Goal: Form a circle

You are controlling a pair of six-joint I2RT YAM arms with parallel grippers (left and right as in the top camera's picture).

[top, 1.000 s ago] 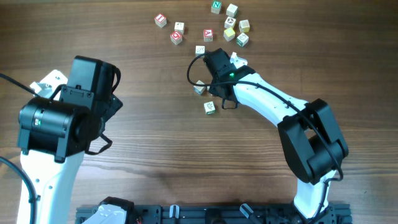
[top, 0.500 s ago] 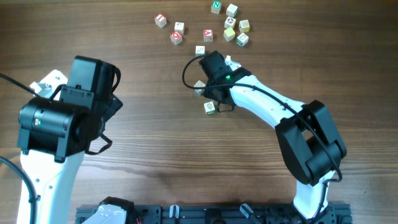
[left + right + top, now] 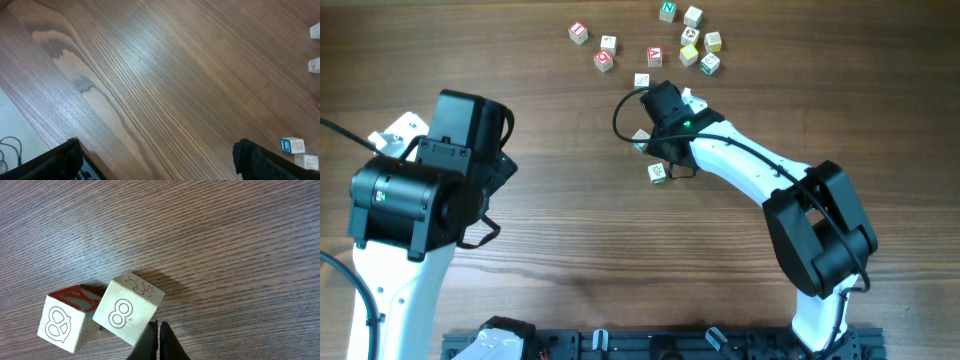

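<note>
The circle (image 3: 640, 140) is barely begun. No ring shows, only two letter cubes touching at mid-table, the 8 cube (image 3: 128, 309) against the Y cube (image 3: 67, 322). The right gripper (image 3: 157, 326), fingers pressed together and holding nothing, stands at a corner of the 8 cube, touching or nearly so. A lone cube (image 3: 658, 172) lies near, apart. The looser scatter (image 3: 690, 40) sits at the far side, so most of the work is left, I'd judge. The left gripper (image 3: 156, 160) hangs spread wide over bare table (image 3: 150, 75) on the left.

Robot lab: two arms (image 3: 740, 165), wooden table (image 3: 570, 230)
</note>
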